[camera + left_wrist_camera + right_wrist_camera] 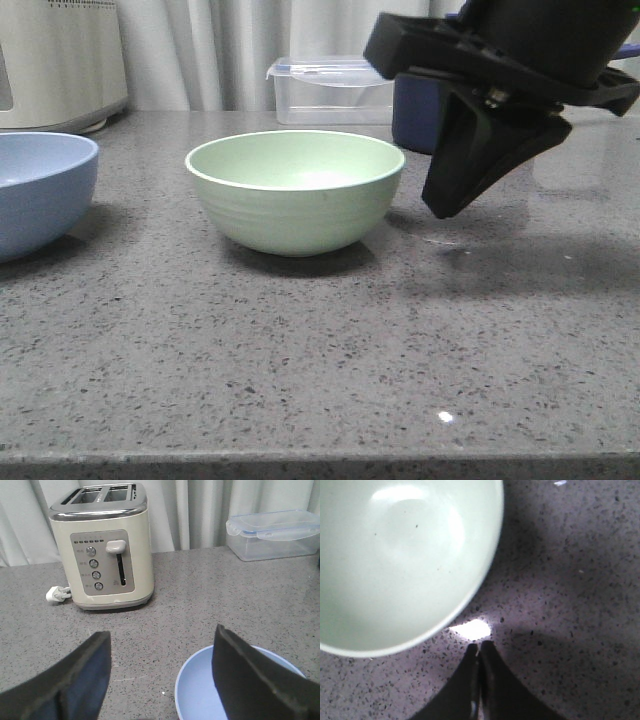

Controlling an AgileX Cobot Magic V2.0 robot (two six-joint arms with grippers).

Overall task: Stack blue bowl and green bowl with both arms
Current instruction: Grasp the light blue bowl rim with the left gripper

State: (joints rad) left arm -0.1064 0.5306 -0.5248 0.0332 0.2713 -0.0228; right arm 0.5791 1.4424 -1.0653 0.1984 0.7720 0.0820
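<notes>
The green bowl (296, 190) stands upright in the middle of the grey counter; it also shows in the right wrist view (400, 555). My right gripper (445, 205) hangs just right of it, above the counter, its fingers pressed together and empty (480, 647). The blue bowl (40, 190) stands at the left edge of the front view, apart from the green one. In the left wrist view my left gripper (162, 675) is open above the counter, its one finger (250, 680) over the blue bowl (200, 690). The left arm is out of the front view.
A cream toaster (105, 550) with a white plug (57, 595) stands at the back left (60, 60). A clear lidded plastic box (330, 90) and a dark navy pot (415, 115) stand at the back. The counter's front edge (320, 462) is near.
</notes>
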